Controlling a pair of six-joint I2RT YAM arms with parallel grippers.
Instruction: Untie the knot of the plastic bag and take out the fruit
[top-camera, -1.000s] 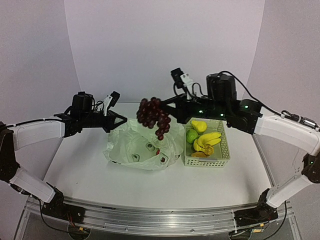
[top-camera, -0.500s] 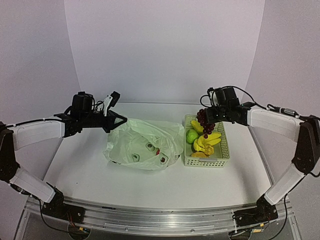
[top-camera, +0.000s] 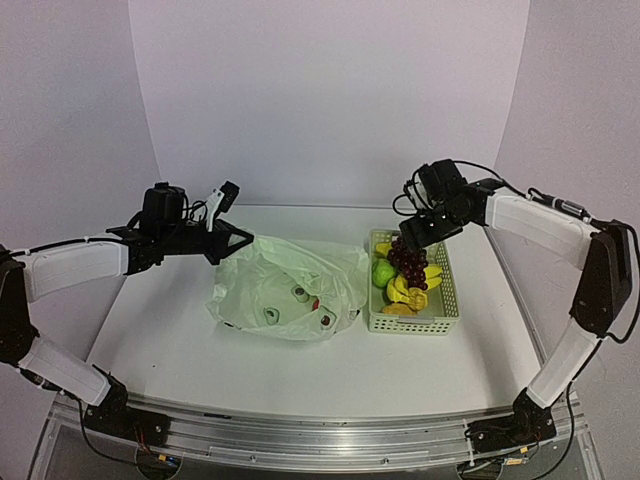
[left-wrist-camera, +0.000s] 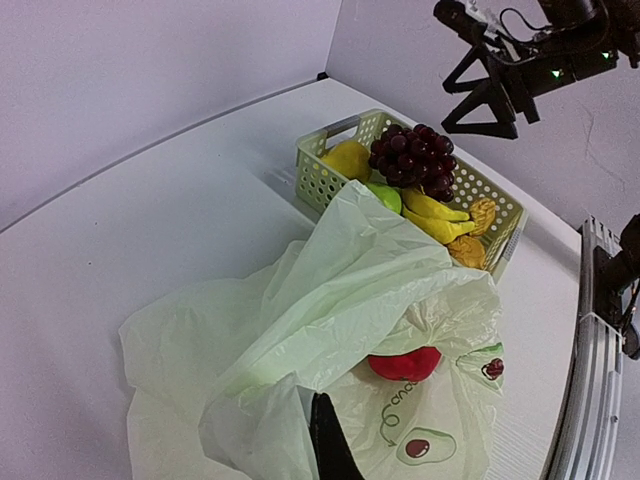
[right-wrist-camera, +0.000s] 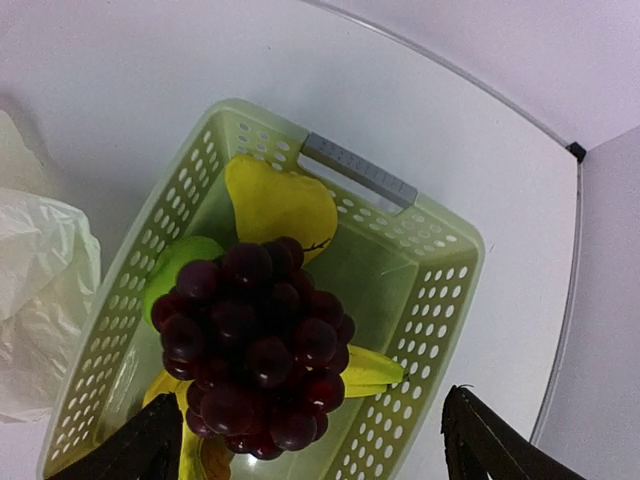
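Note:
The plastic bag (top-camera: 290, 285) lies open and crumpled at mid-table; no knot shows. My left gripper (top-camera: 243, 241) is shut on the bag's left edge and holds it up; in the left wrist view one black finger (left-wrist-camera: 326, 445) pinches the film (left-wrist-camera: 330, 290). A red apple (left-wrist-camera: 404, 363) lies inside the bag. My right gripper (top-camera: 418, 230) hovers open over the basket (top-camera: 452, 300), its fingers (right-wrist-camera: 135, 452) spread wide. The dark purple grape bunch (right-wrist-camera: 255, 345) lies in the basket on a green fruit (right-wrist-camera: 178, 262), a yellow pear-like fruit (right-wrist-camera: 278, 200) and bananas (right-wrist-camera: 372, 368).
The pale green perforated basket (right-wrist-camera: 440, 300) stands right of the bag, its rim touching the film in the left wrist view (left-wrist-camera: 325, 180). An orange piece (left-wrist-camera: 484, 213) lies in it. White walls close the back and sides.
My right gripper carried the grape bunch from above the bag to the basket and opened; the grapes now rest in the basket. The left arm has not moved.

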